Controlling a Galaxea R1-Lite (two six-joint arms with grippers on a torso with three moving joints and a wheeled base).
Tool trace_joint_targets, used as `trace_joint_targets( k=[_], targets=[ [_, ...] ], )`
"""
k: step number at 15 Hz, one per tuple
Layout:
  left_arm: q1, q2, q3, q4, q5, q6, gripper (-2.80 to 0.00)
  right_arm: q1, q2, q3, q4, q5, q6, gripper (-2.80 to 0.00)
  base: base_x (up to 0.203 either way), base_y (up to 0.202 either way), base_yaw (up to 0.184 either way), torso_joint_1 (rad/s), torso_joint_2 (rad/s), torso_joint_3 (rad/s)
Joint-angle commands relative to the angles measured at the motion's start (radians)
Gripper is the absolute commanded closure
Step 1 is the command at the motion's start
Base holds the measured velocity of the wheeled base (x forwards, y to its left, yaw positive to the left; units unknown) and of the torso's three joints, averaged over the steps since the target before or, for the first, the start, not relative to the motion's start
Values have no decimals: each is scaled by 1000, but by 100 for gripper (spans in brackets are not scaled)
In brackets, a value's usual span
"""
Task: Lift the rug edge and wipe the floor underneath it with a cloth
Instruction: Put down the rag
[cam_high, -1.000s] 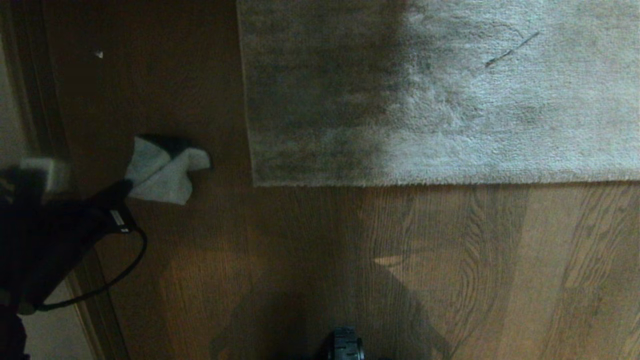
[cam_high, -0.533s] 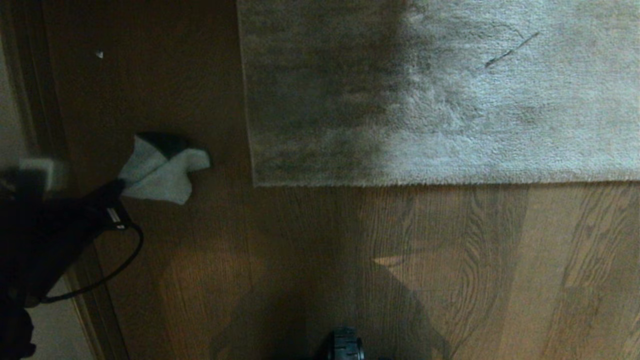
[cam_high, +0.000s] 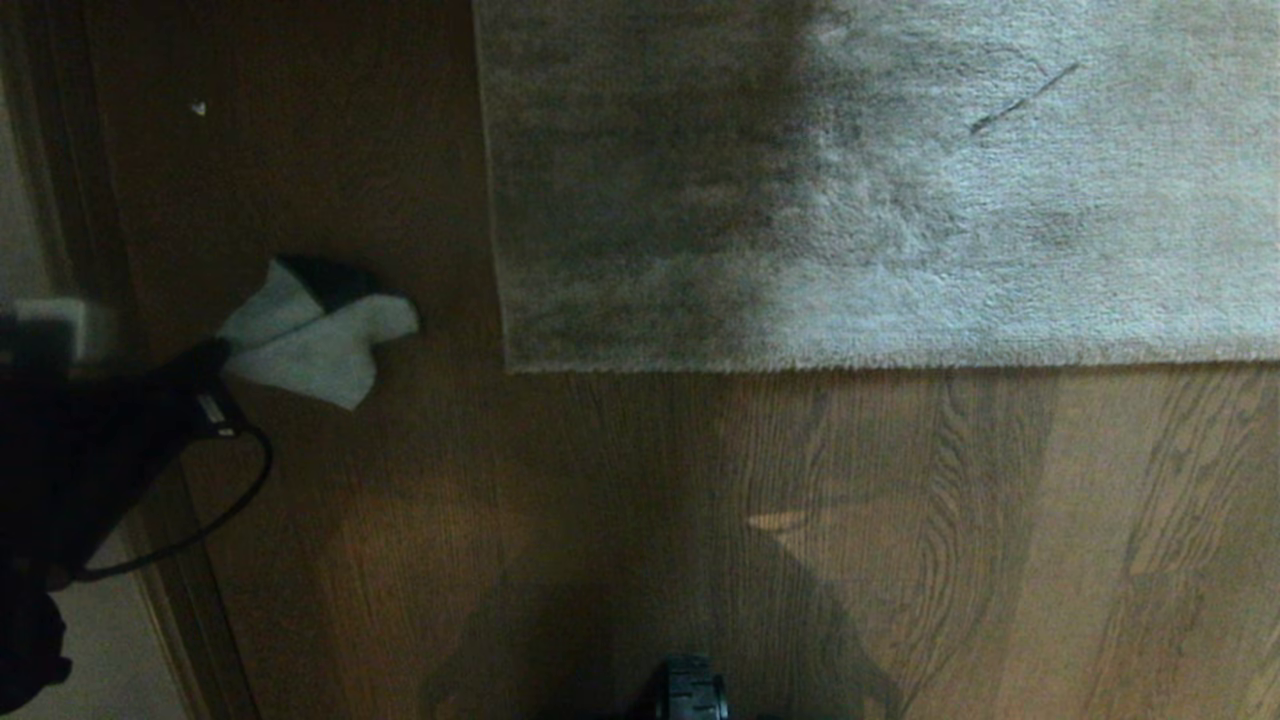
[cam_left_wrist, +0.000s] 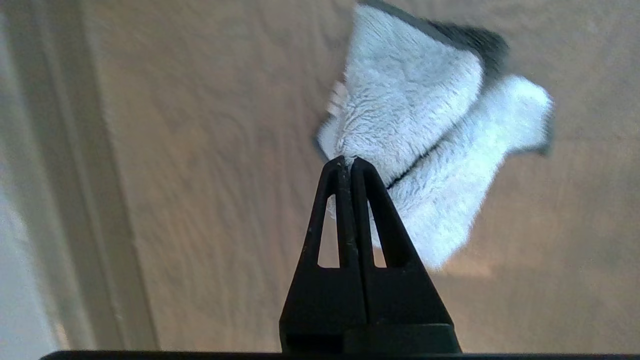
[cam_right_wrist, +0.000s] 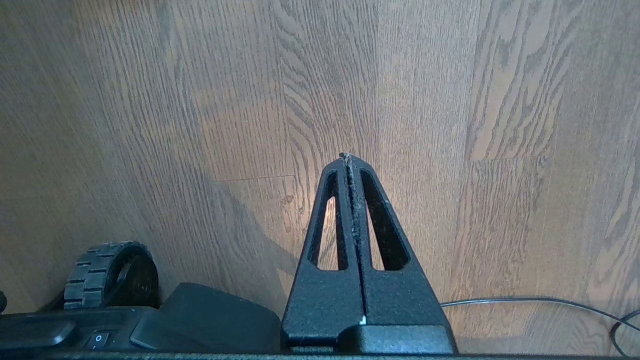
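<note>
— What colour was the cloth (cam_left_wrist: 425, 150)?
— Pale grey-green, dark at one edge.
— And the rug (cam_high: 900, 200)?
— Plain grey-beige, on a brown wood-grain floor (cam_high: 600, 520). The grippers (cam_left_wrist: 348, 161) were black.

Head view dim, left half in heavy shadow across rug (cam_high: 860, 200) and floor (cam_high: 1000, 520); light from 3 o'clock. Left arm (cam_high: 70, 470) at 9 o'clock blurred. Wrist views brighter, left one motion-smeared.

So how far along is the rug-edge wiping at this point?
Early. Done: the left pincer is shut on the cloth, beside the rug. In hand: carrying the cloth above the wood floor. Left: the rug edge lies flat, unlifted, nothing wiped beneath. The right pincer hangs shut and empty.
</note>
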Motion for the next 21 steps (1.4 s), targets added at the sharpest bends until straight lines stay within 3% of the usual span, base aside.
trace_joint_targets(
  k=[1, 14, 15, 21],
  targets=[
    [21, 6, -22, -10, -1, 0, 0, 0, 1, 0, 0, 0, 0, 0, 0, 0, 0, 0, 0, 0],
    [49, 35, -59, -10, -1, 2, 0, 0, 1, 0, -1, 0, 0, 0, 0, 0, 0, 0, 0, 0],
    [49, 37, -58, -10, -1, 2, -280, 0, 1, 0, 0, 0, 0, 0, 0, 0, 0, 0, 0, 0],
    [47, 35, -52, -10, 1, -2, -280, 0, 2, 0, 0, 0, 0, 0, 0, 0, 0, 0, 0, 0]
  ],
)
